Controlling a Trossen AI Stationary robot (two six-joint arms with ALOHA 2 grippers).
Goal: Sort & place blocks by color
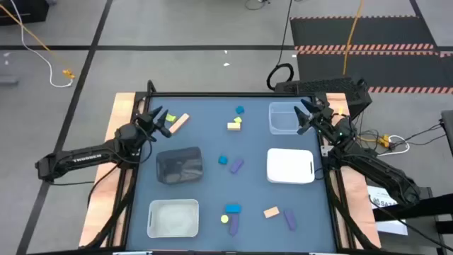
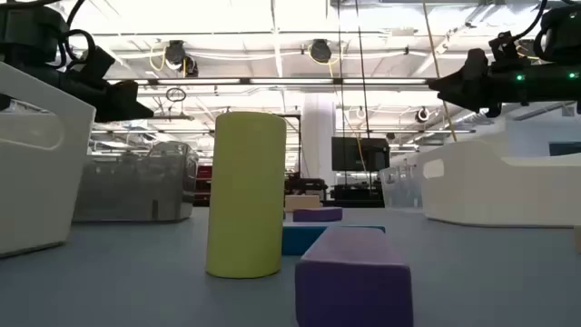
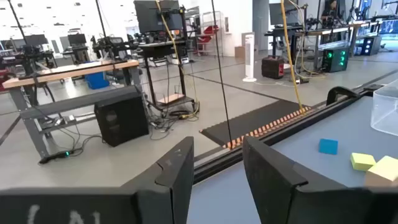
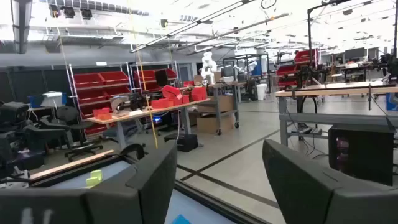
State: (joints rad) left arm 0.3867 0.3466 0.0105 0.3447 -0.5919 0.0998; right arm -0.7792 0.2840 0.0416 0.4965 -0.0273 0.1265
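We see left gripper (image 1: 161,122) apart, left of white tray (image 1: 290,166) | right gripper (image 1: 306,115) apart, above-right of tray | blocks (image 1: 236,165) on counter (image 1: 212,191)

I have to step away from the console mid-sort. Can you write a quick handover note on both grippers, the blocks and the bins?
Left gripper: open, empty, raised by the table's far-left corner.
Right gripper: open, empty, over the clear bin.
Blocks: all loose on the mat. Salmon bar near the left gripper, yellow pieces far centre, purple bar mid-table, a cluster around the blue block at the near edge.
Done: nothing visibly sorted; the white tray looks empty.
Left: everything.
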